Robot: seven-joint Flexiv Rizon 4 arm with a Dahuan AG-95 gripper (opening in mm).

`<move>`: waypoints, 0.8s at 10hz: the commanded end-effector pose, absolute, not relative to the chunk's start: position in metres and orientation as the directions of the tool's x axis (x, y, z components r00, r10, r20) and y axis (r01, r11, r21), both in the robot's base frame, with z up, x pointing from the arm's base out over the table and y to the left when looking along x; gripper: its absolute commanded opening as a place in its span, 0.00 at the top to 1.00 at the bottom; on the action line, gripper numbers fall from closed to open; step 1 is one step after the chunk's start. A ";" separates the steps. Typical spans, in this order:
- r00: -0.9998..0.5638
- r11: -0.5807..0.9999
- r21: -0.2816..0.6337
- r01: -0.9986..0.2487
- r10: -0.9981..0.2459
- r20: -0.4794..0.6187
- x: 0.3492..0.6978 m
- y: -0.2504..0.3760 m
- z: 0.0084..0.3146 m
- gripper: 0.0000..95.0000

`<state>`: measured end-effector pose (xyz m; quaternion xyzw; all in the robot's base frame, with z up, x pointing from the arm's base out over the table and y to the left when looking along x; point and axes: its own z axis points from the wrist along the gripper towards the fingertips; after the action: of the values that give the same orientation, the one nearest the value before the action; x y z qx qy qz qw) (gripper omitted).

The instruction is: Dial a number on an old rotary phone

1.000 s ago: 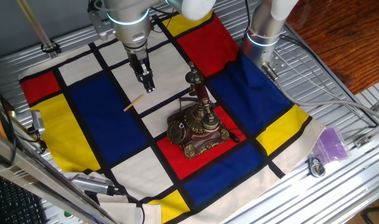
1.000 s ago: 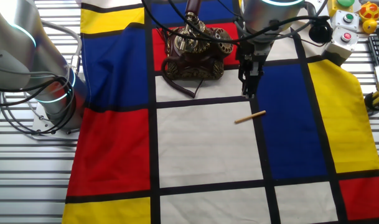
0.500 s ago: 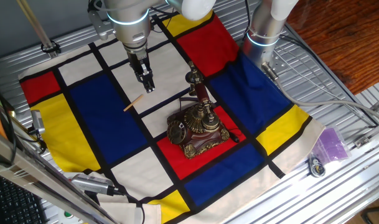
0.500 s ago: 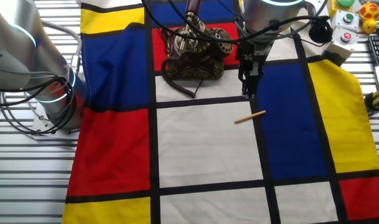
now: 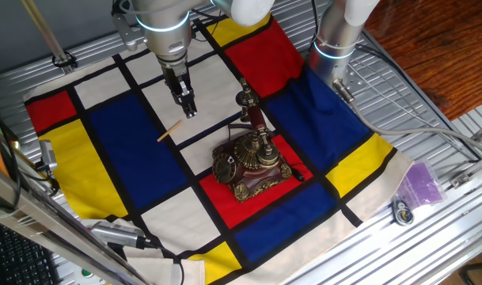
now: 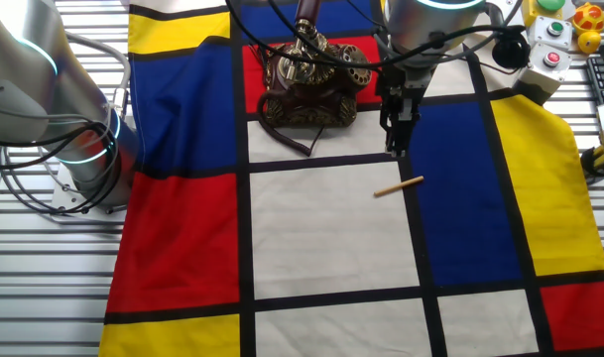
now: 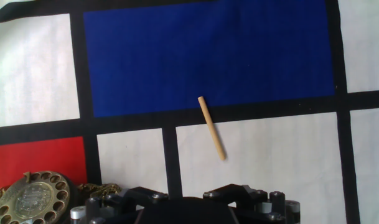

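Note:
The old rotary phone (image 5: 248, 162) stands on a red square of the checked cloth, its handset resting on the upright cradle (image 5: 247, 103). From the other fixed view the phone (image 6: 311, 74) is at the top centre, its cord trailing forward. Its round dial (image 7: 33, 198) shows at the bottom left of the hand view. My gripper (image 5: 190, 108) hangs above the cloth beside the phone, fingers together and holding nothing; in the other fixed view the gripper (image 6: 395, 144) points down. A thin wooden stick (image 7: 211, 127) lies on the cloth just past the fingertips.
A second arm's base (image 5: 335, 47) stands at the cloth's far edge, seen large at the left as the base (image 6: 73, 129). A purple object (image 5: 421, 182) lies on the metal table. A button box (image 6: 554, 40) sits in the corner.

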<state>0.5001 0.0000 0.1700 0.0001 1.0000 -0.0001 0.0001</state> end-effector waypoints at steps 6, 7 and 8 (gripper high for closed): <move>-0.906 0.905 0.076 -0.419 -0.411 -0.103 0.500 0.000 0.170 1.00; -0.906 0.905 0.075 -0.420 -0.412 -0.102 0.500 0.000 0.170 1.00; -0.906 0.905 0.074 -0.420 -0.412 -0.102 0.500 0.000 0.170 1.00</move>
<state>0.4996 -0.0005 0.1701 -0.1450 0.9885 0.0329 0.0291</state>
